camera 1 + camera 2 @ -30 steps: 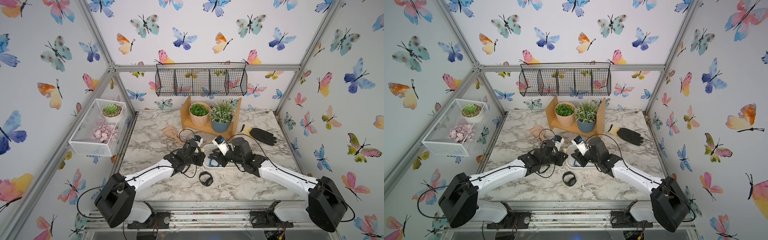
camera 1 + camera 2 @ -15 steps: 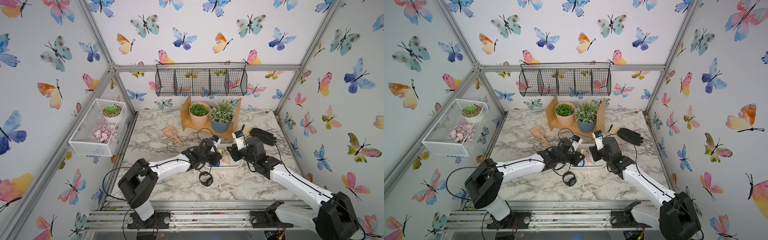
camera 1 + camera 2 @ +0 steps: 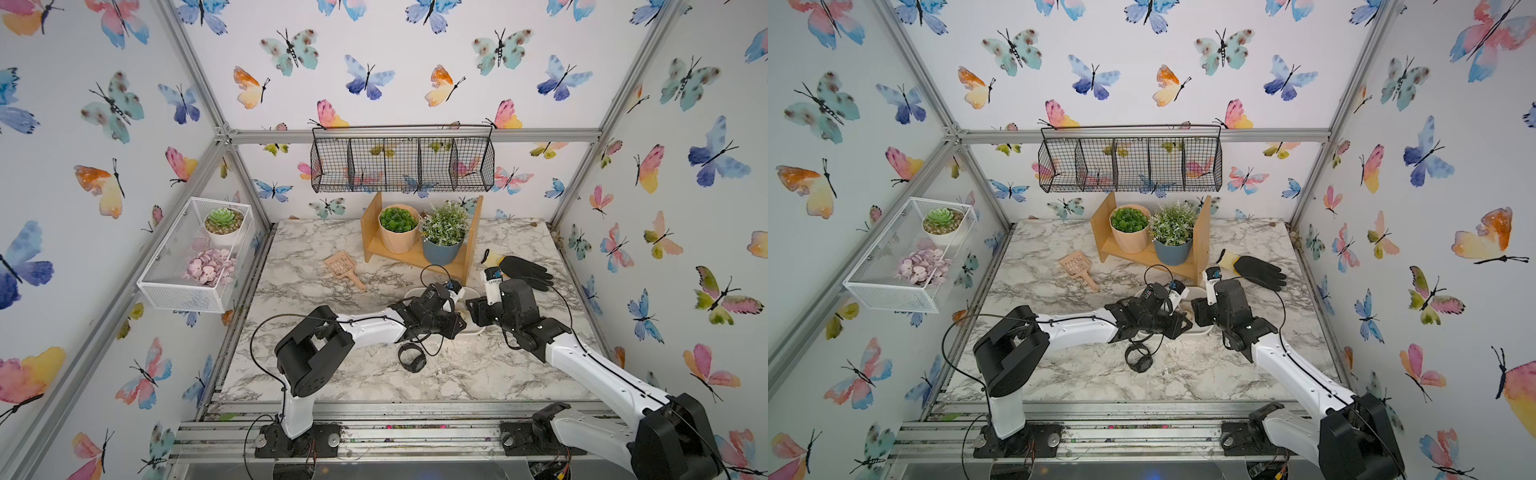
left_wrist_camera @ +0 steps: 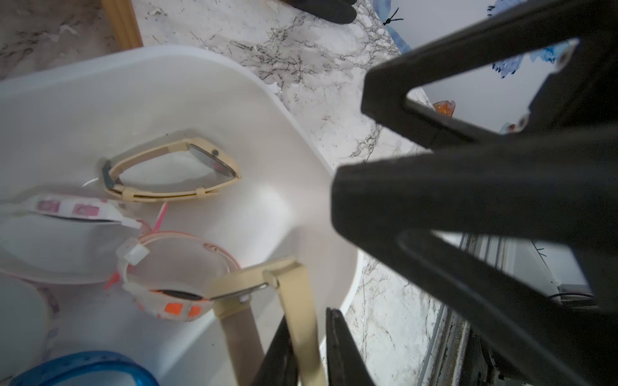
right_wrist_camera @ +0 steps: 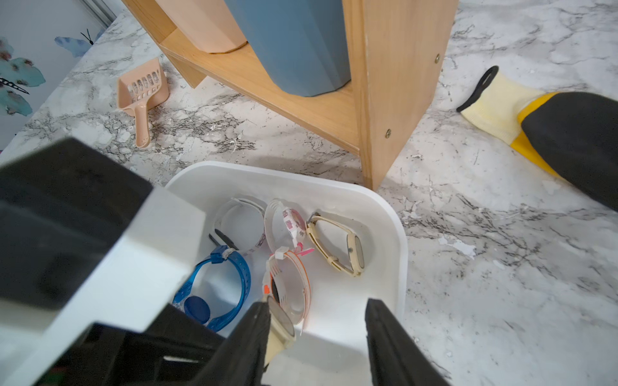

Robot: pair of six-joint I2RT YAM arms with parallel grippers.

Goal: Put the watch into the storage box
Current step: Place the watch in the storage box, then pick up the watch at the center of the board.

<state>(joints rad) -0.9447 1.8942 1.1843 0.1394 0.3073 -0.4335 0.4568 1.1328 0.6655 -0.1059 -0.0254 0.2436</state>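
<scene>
A peach scoop (image 3: pixel 343 268) lies on the marble counter (image 3: pixel 299 282) at 10 o'clock from the storage box (image 3: pixel 476 330), well apart from it. The left hand (image 4: pixel 309 320) reaches in from 9 o'clock and hangs over the box. In the left wrist view its fingers stand only a little apart, with the strap of the beige watch (image 4: pixel 232 283) running between them. I cannot tell whether they pinch the strap or merely flank it. A black watch (image 3: pixel 411 359) lies on the counter at 7 o'clock from the box, just beside it and outside it.

The box sits at 6 o'clock from the wooden shelf (image 3: pixel 415 259), near its foot. The beige watch is over the inside of the box, close to the rim nearest the arms. On the box floor lie a blue watch (image 5: pixel 217 284), an orange-and-white watch (image 5: pixel 291 284), a pink-patterned watch (image 5: pixel 284 224) and a second beige watch (image 5: pixel 337 247).

The right hand (image 5: pixel 317 302) comes in from 3 o'clock with its fingers wide apart. The beige watch's face touches one finger, while the other finger is clear of it. A black-and-yellow glove (image 3: pixel 525 270) lies at 2 o'clock from the box.
</scene>
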